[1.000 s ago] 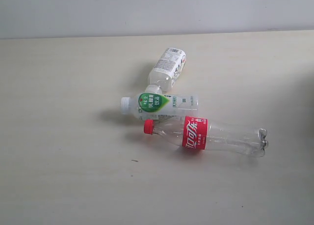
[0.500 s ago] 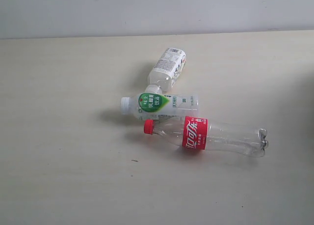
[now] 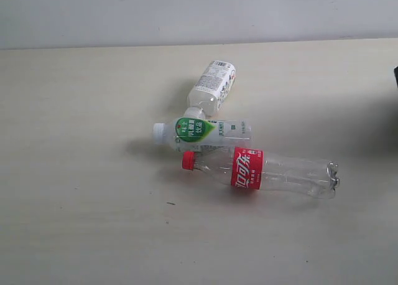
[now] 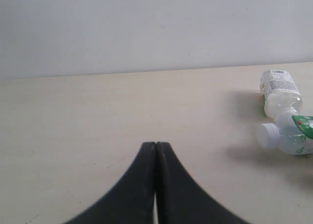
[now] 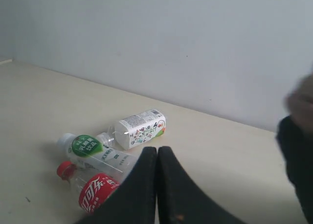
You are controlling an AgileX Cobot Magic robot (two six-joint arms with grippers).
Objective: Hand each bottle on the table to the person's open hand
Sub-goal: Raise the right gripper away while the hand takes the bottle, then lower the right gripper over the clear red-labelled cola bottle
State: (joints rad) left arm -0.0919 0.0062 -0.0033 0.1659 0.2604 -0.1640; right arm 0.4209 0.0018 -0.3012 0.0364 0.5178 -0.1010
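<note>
Three bottles lie in a cluster on the table (image 3: 81,173). The clear Coca-Cola bottle (image 3: 261,171) with its red cap lies nearest. A whitish bottle with a green label (image 3: 202,132) touches it, and a whitish bottle with a white printed label (image 3: 212,86) lies behind. The yellow bottle is out of view. My right gripper (image 5: 157,149) is shut and empty, hovering short of the Coca-Cola bottle (image 5: 90,190) and the green-label bottle (image 5: 93,153). My left gripper (image 4: 156,145) is shut and empty, well left of the white-label bottle (image 4: 279,89). A blurred hand (image 5: 301,99) over a black sleeve (image 5: 296,150) shows at the frame edge; whether it is open is unclear.
A pale grey wall (image 3: 199,14) runs behind the table's far edge. A dark sliver, seemingly the sleeve (image 3: 395,76), shows at the right border of the exterior view. Neither arm appears in the exterior view.
A dark shape has come into the right edge of the exterior view. The three bottles have not moved.
</note>
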